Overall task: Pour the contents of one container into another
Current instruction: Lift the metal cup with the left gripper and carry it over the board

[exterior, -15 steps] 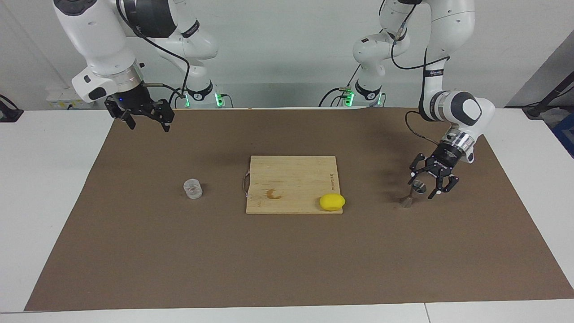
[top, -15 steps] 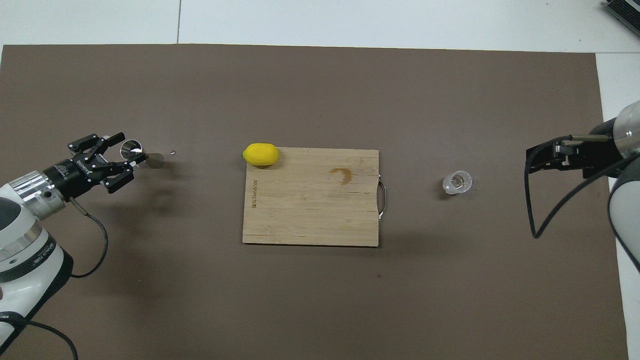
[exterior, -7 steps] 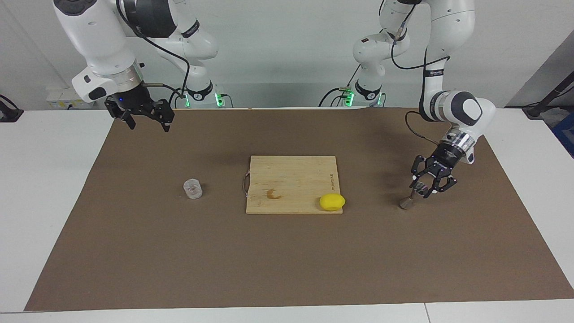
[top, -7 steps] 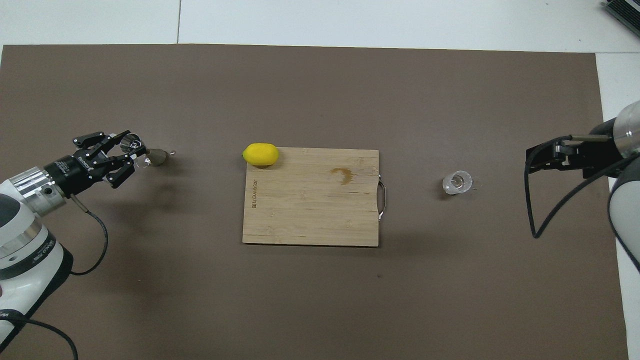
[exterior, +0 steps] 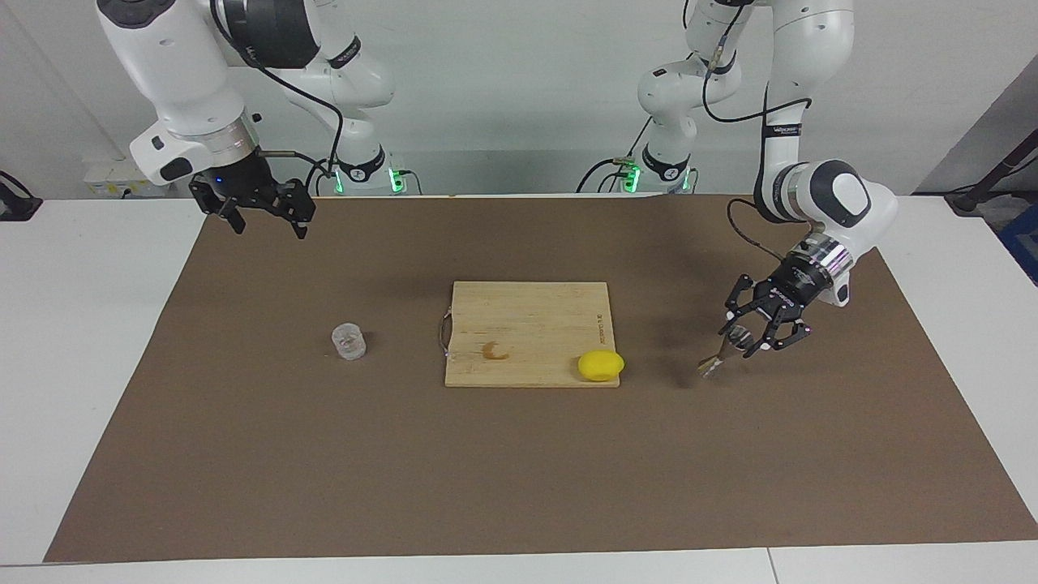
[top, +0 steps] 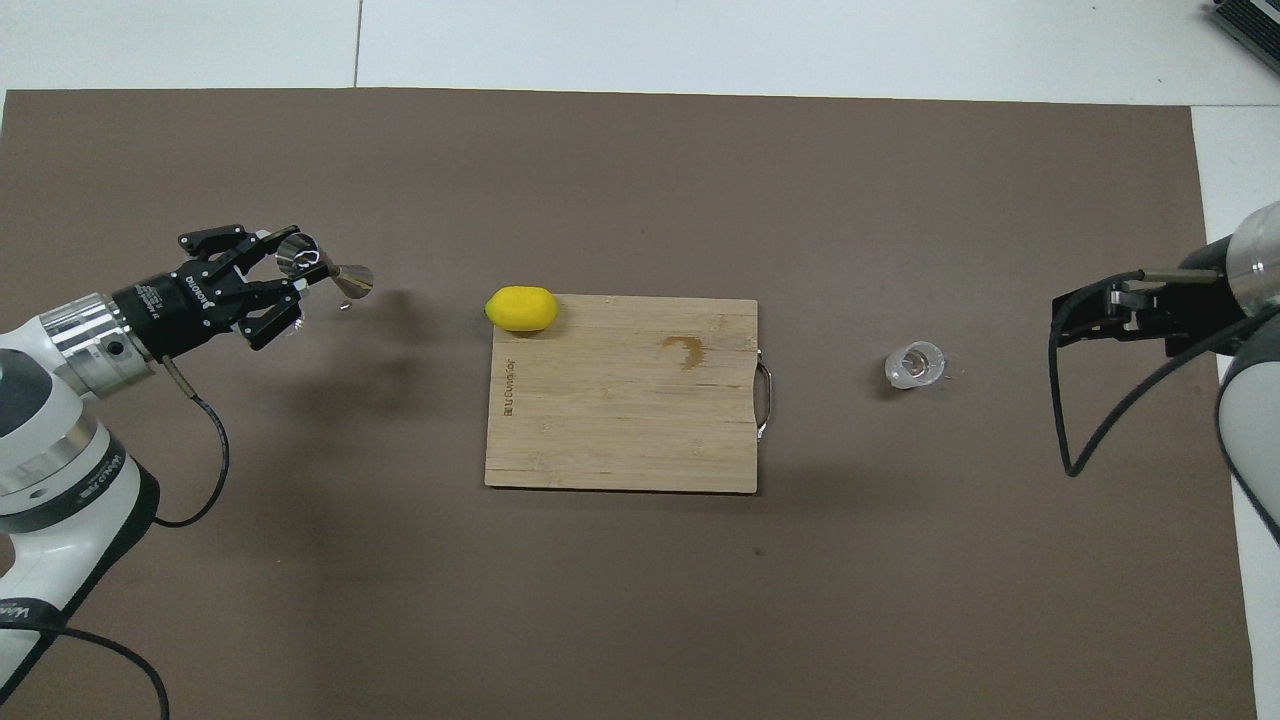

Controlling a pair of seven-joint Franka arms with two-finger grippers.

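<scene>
The shiny hourglass-shaped steel jigger [exterior: 724, 353] hangs tilted in the left hand [exterior: 752, 334], fingers closed on its upper cone, above the brown surface [exterior: 519, 470] near the yellow lemon [exterior: 601, 365]. The small ribbed clear glass cup [exterior: 349, 341] stands toward the right arm's end; the right hand [exterior: 261, 216] waits, fingers spread, empty.

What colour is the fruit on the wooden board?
Bright yellow; the lemon shows best in the overhead view.

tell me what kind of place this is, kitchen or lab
Most likely a robot lab staged as a kitchen counter: two Franka arms, the left gripper holding a steel jigger, a bamboo cutting board on a brown mat.
</scene>
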